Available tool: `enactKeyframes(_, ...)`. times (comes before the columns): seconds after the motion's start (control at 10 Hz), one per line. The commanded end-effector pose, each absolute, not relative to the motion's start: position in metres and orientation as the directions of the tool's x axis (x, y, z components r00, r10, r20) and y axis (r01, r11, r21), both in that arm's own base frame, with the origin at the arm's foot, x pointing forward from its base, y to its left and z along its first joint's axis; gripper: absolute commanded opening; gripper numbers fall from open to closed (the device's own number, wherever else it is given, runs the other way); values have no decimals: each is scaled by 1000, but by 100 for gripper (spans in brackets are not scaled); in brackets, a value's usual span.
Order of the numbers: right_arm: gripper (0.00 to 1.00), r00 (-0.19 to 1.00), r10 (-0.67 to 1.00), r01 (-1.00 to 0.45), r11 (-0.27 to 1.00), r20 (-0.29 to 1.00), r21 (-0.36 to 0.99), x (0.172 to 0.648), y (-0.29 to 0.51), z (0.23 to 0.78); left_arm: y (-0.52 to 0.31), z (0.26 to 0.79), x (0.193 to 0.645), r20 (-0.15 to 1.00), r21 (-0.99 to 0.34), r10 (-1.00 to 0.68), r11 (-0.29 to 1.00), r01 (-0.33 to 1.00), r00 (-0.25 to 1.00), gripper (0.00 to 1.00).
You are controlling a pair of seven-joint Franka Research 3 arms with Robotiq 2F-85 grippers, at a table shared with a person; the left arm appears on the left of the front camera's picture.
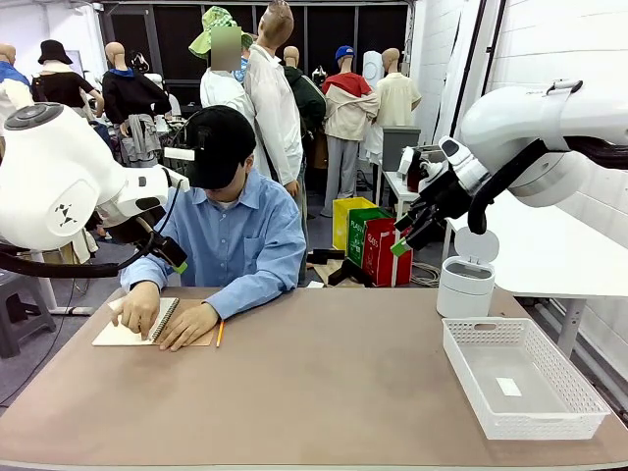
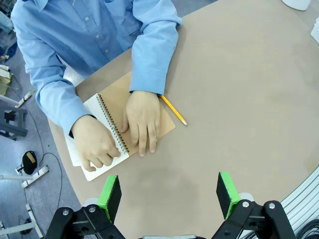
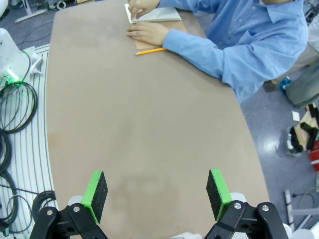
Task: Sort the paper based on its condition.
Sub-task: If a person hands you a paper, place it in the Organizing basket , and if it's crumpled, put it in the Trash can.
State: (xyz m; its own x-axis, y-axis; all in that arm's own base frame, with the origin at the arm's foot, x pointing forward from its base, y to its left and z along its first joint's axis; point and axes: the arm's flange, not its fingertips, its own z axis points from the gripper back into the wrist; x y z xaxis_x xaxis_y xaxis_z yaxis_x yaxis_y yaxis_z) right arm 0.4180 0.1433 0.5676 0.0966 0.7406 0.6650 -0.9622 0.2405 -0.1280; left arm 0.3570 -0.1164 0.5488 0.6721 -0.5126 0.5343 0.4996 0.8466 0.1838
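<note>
No loose paper is in view but a tiny white scrap in the basket. Across the table a person holds both hands on an open spiral notebook (image 1: 132, 334) (image 2: 115, 93) (image 3: 160, 15) with a brown cover and a white page. A yellow pencil (image 1: 220, 334) (image 2: 173, 110) (image 3: 150, 51) lies beside it. My left gripper (image 1: 175, 263) (image 2: 168, 196) hangs open above the table just in front of the notebook, with nothing between its green pads. My right gripper (image 1: 400, 243) (image 3: 157, 194) is raised high at the right, open and empty, looking down the brown tabletop (image 3: 149, 129).
A white mesh basket (image 1: 491, 365) stands at the table's right front, with a tiny white scrap (image 1: 508, 387) in it. Behind it stands a small white lidded bin (image 1: 465, 285). The person's arms lean over the far left edge.
</note>
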Motion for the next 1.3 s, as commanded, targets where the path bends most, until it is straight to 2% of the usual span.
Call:
enactKeyframes(0.0, 100, 100, 730, -964, 240, 676, -115, 418, 143, 568, -116, 549, 357, 536, 181, -511, 847, 500, 672, 100)
enactKeyframes(1.2, 100, 100, 730, -964, 240, 676, -115, 418, 143, 568, -116, 549, 357, 536, 181, -511, 847, 500, 672, 100)
